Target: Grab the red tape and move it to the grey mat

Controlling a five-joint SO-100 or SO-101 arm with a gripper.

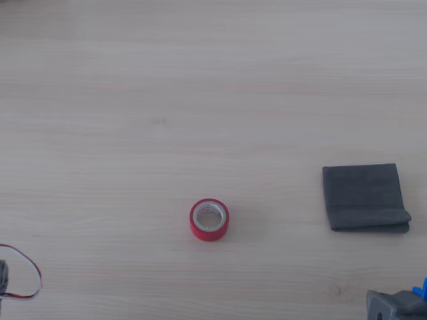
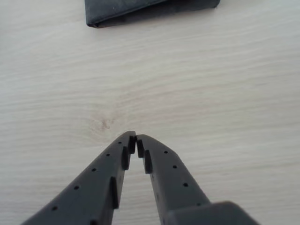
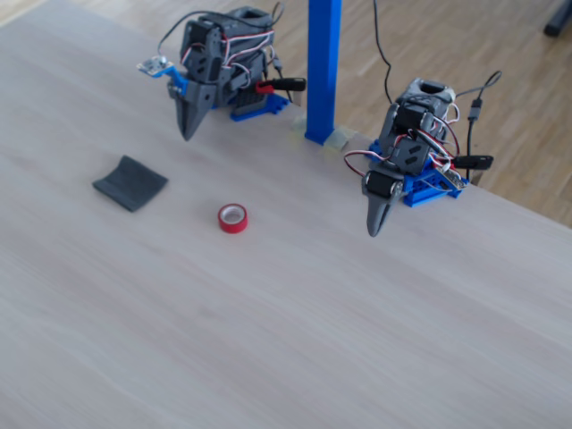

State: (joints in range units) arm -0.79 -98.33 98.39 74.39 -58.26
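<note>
Right now your gripper (image 2: pixel 136 138) has its jaws pressed together, empty, above bare table (image 2: pixel 225 93) near the grey mat (image 2: pixel 140 8). Your red tape (image 1: pixel 209 220) lies flat, well apart from the mat.

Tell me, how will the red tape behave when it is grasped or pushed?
The red tape lies flat on its side, hollow core up, so it probably slides rather than rolls. Small with a wound ring shape, it is likely light and stiff. Tipped on edge, it could roll.

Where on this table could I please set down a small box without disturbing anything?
Bare wood between the red tape and the grey mat, and across the top of the other view. The fixed view's far edge is crowded.
</note>
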